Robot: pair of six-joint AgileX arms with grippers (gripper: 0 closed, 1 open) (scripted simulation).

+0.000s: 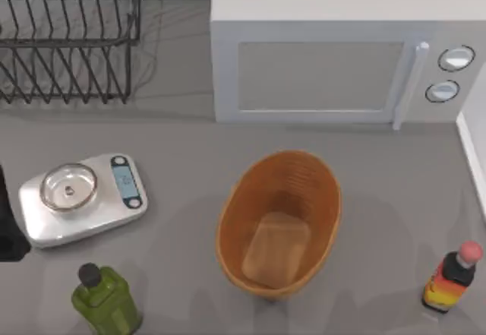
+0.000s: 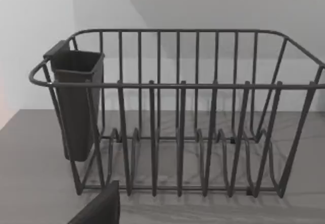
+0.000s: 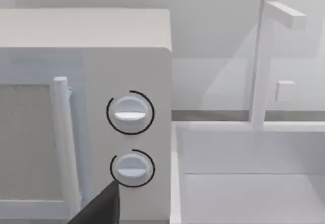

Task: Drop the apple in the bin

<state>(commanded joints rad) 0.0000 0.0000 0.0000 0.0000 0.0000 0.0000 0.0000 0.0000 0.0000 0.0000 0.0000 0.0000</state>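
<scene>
Where the top view looks down, the ribbed oval orange-brown bin [image 1: 278,222] stands mid-table, only its flat bottom showing inside.

The left wrist view faces the black wire dish rack [image 2: 177,112], a dark finger [image 2: 101,209] cut off; its opening cannot be told.

The right wrist view faces the white microwave [image 3: 86,112].

A: Bin [image 1: 323,198]: orange-brown, ribbed. Dish rack [image 1: 68,39]: black wire.

B: Microwave [image 1: 334,61] white; scale [image 1: 80,198] silver; bottle [image 1: 106,301] green; sauce bottle [image 1: 453,276] red-capped, black with yellow-red label.
</scene>
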